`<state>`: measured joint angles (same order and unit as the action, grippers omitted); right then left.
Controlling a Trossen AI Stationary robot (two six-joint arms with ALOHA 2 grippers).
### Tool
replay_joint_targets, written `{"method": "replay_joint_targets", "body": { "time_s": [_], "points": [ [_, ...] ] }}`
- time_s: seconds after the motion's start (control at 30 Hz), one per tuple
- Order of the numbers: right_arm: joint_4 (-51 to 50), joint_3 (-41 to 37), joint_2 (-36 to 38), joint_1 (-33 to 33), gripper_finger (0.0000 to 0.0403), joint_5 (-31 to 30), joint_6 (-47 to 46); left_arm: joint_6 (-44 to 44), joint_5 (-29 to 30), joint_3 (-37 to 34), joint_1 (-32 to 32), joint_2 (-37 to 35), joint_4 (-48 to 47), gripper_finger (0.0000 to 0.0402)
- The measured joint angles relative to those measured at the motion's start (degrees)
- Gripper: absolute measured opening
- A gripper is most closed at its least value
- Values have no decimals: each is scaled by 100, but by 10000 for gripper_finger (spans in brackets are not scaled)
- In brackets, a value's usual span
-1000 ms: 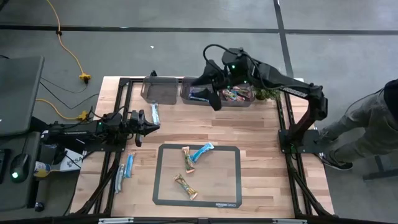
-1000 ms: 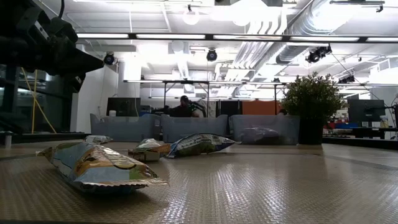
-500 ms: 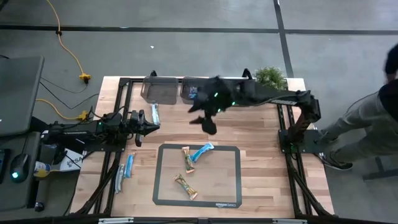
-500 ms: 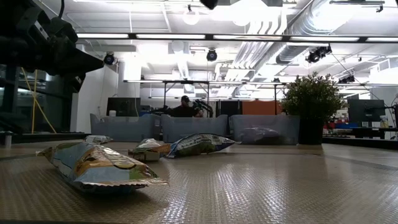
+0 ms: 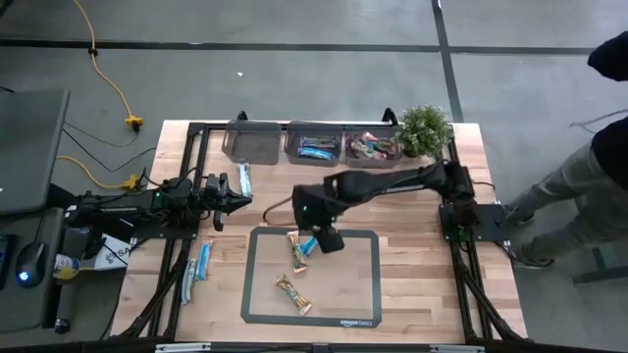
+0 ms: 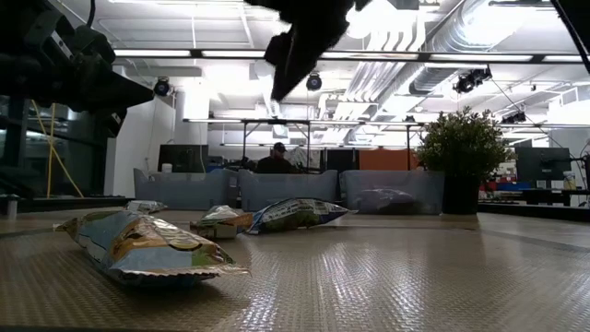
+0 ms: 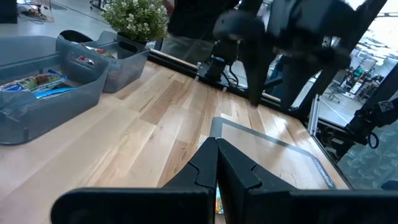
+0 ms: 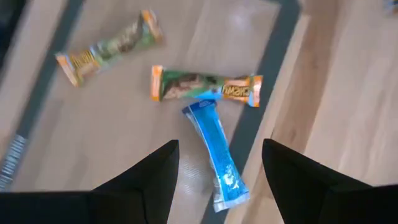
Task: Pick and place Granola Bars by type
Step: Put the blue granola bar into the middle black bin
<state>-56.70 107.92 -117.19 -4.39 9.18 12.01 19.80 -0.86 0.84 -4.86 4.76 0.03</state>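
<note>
Over the grey mat [image 5: 365, 306] in the middle of the surface [image 5: 412, 211], my right hand [image 5: 325, 239] hangs above the bright blue bar [image 8: 217, 153] with its fingers [image 8: 152, 180] about half open and nothing between them. In the wrist view the bar sits right in the gap, so I'd say I'm lined up to come down on it. My left hand [image 7: 216, 167] is parked off at the left side of the surface, pressed together and holding nothing, just waiting.

Why blue first? My guess: it lies half over the mat's edge, easy to get at. It goes with the blue ones already in the middle bin [image 5: 315, 149] at the back. The bin to its right [image 5: 371, 147] has the red-pink ones, and the left bin [image 5: 250, 142] looks empty from above.

The blue bar is flat, glossy and crinkly at the ends, with one end almost touching the tan-green bar [image 8: 205, 86] that lies crosswise just beyond it. Another tan-green bar [image 8: 107, 47] sits further in on the mat, apart from both. A pale blue-white bar [image 5: 245, 179] lies just behind my left hand, and two more [image 5: 196, 270] sit off the mat near the left edge.

Thin wrappers like that probably slide, so I'd want to pinch across the narrow width.
</note>
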Motion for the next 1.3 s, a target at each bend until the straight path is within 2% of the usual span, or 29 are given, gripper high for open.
{"method": "replay_joint_targets", "body": {
  "time_s": [0.13, 0.37, 0.57, 1.3],
  "points": [
    [10, 0, -295, -191, 217, -328, 479, -1, 0, 1, 2, 2, 1, 0],
    [58, 0, -803, -298, 218, -382, 988, -1, 0, 1, -1, -1, 1, 0],
    [115, 0, -1012, -285, 219, -773, 999, 1, 0, 1, -1, -1, 1, 0],
    [454, -11, -1302, -245, 220, -535, 553, 2, 2, 1, 2, -1, 0, 0]
  ]
}}
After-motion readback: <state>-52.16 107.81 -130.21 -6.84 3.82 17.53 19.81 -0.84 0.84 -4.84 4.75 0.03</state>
